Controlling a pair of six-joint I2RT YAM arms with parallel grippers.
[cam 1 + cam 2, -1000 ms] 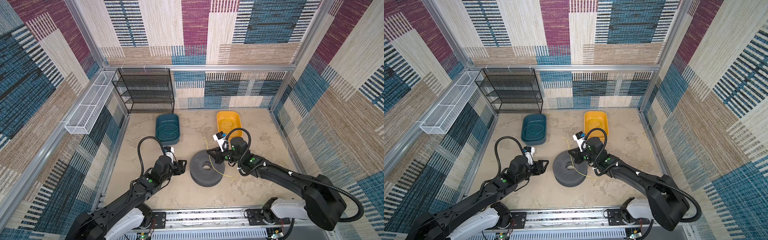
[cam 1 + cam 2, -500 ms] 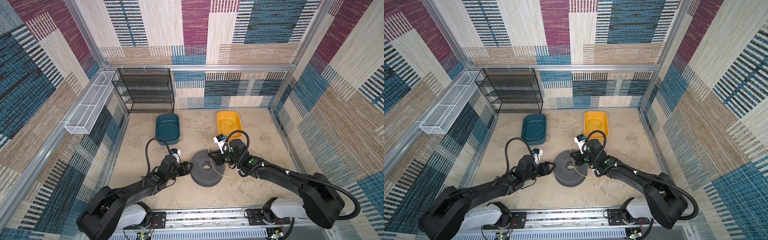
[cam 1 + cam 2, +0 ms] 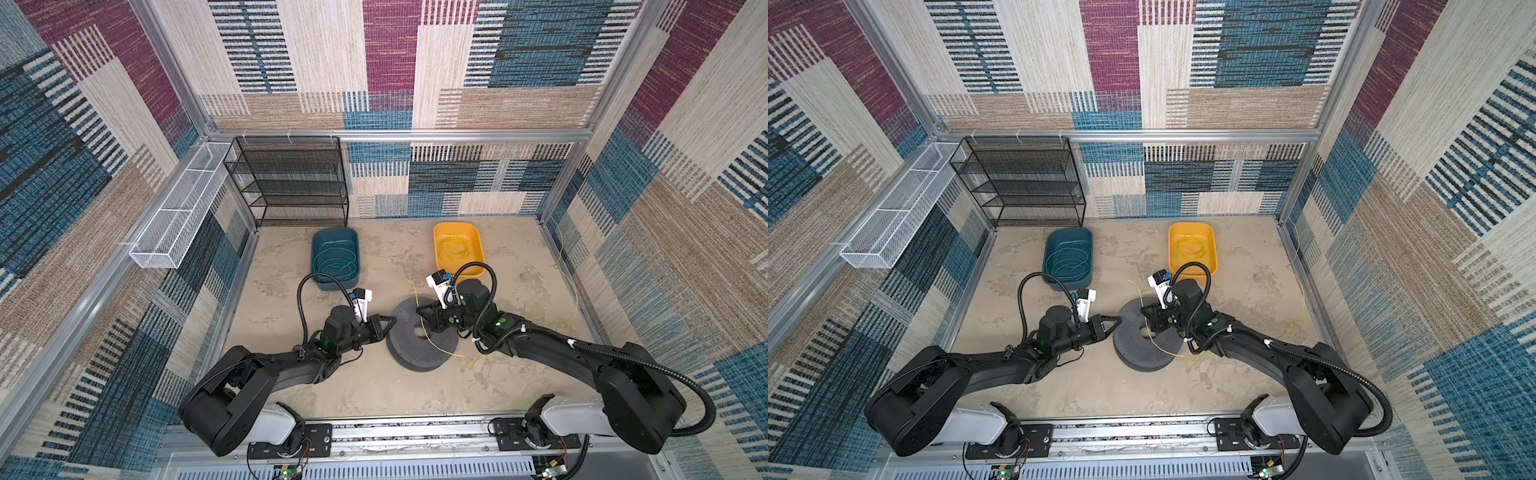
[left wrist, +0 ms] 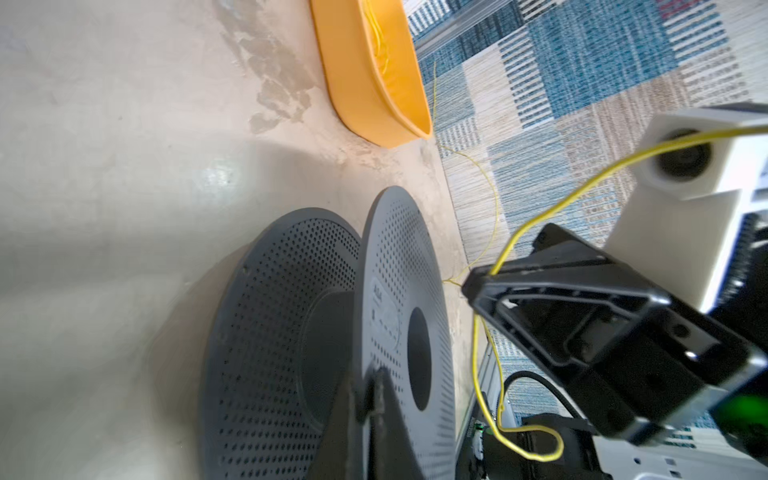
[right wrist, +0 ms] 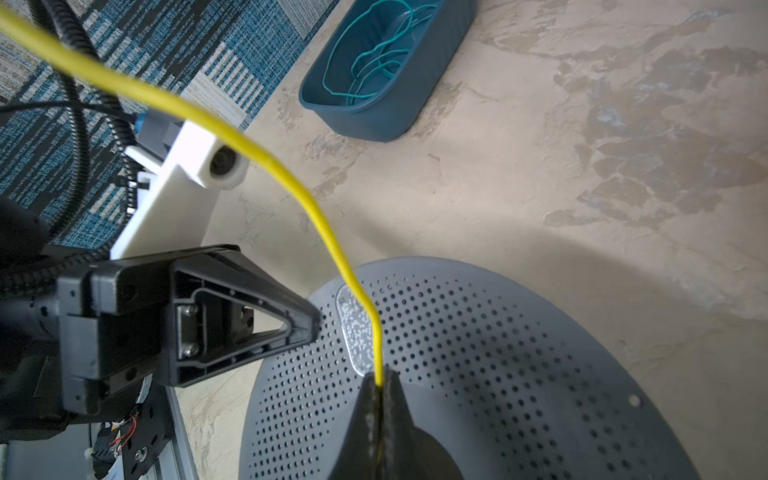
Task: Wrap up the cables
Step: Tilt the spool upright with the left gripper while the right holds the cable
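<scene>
A grey perforated spool (image 3: 419, 353) (image 3: 1138, 349) lies flat in the middle of the floor. My left gripper (image 3: 392, 320) (image 3: 1119, 320) is shut on the rim of the spool's upper flange (image 4: 395, 266), and in the left wrist view its fingertips (image 4: 368, 399) pinch that edge. My right gripper (image 3: 419, 309) (image 3: 1144, 309) hovers over the spool's far side, shut on a thin yellow cable (image 5: 328, 232) (image 4: 552, 208) that rises out of its tips (image 5: 379, 380). The cable's other part trails across the spool to the floor (image 3: 446, 352).
A blue bin (image 3: 334, 257) holding teal cable loops stands behind the left arm. A yellow bin (image 3: 457, 249) with yellow cable stands behind the right arm. A black wire shelf (image 3: 291, 183) and a white mesh basket (image 3: 178, 216) are at the back left. Another yellow cable (image 3: 575, 291) hangs by the right wall.
My left arm has reached right to the spool and its gripper has closed on the flange rim. The right gripper has stayed shut on the cable, nearly still.
</scene>
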